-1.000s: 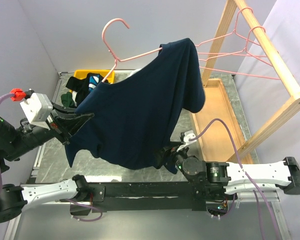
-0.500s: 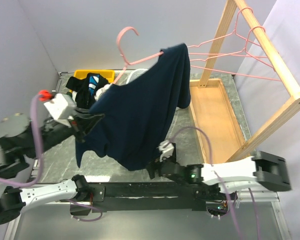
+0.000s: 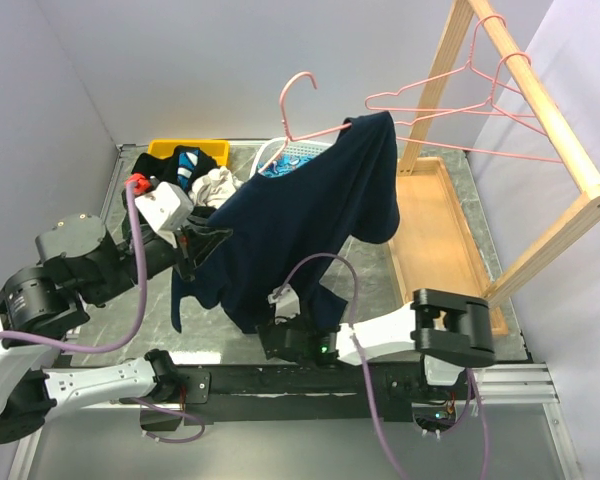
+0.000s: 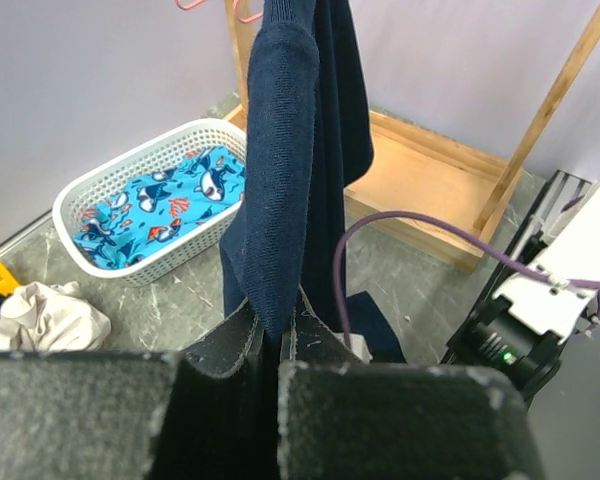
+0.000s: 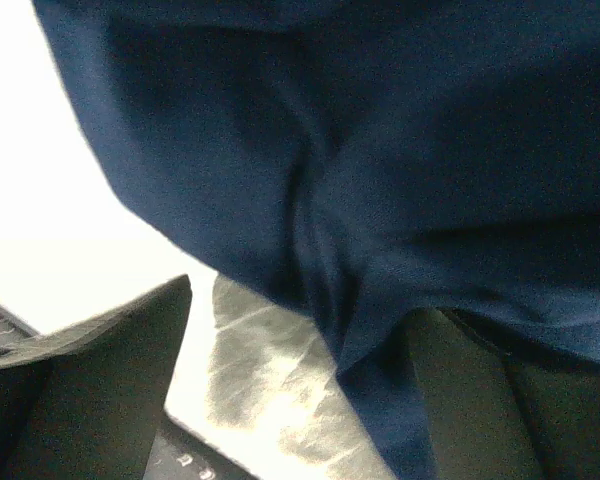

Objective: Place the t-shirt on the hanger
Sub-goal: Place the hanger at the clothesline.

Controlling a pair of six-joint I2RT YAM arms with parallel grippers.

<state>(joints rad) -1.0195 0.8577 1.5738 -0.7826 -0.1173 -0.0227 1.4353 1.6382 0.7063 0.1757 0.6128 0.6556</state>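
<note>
Black-and-white arms (image 3: 380,340) trail purple cables (image 4: 420,217); the fingers (image 4: 220,355) are matte black.

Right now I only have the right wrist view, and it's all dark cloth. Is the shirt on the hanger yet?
Observer: Only partly. In the top view the shirt drapes from one end of the hanger, whose hook is up in the air.
Operator: What's the left gripper doing?
Observer: The left gripper is shut on a fold of the shirt.
Operator: Anything beyond the shirt?
Observer: A white basket holding whale-print fabric.
</note>
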